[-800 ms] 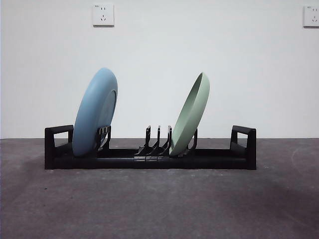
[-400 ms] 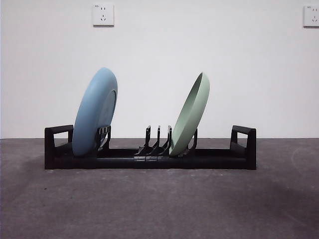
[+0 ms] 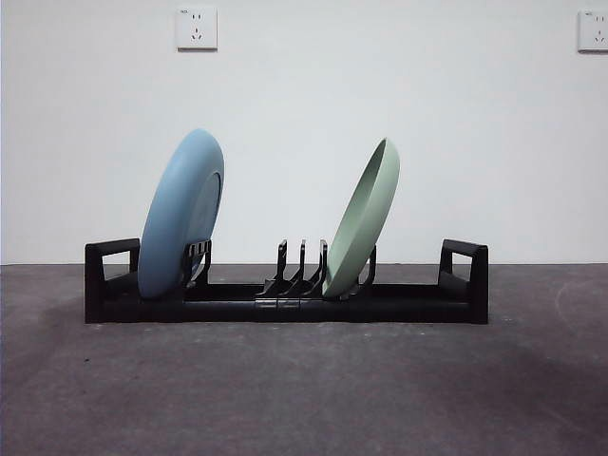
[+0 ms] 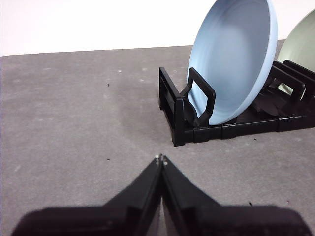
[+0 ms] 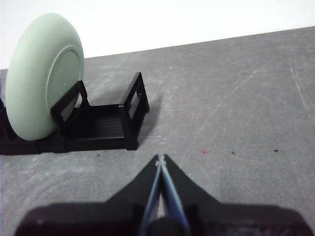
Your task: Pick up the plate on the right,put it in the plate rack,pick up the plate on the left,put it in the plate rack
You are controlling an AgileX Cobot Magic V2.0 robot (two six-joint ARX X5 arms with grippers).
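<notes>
Black plastic forms the long low plate rack (image 3: 285,302), which sits on the dark grey table (image 3: 304,389) in front of a white wall (image 3: 304,123) and has a squarish loop handle at each end. A round light blue plate (image 3: 180,217) stands on its edge in the left part of the rack, just beside the left handle, and it leans to the right against the divider prongs there. A round pale green plate (image 3: 364,220) stands on its edge right of the middle, also tilted to the right, with three free prongs just to its left. The two plates are well apart. On the wall, one white socket (image 3: 197,28) is above the blue plate and a second socket (image 3: 593,30) is at the far right. The left gripper (image 4: 161,158) has its two black jaws pressed together and holds nothing; it is over bare table, near the rack's left end. The right gripper (image 5: 160,158) is also pressed together and holds nothing, over bare table near the rack's right end. The front view shows no arm.
</notes>
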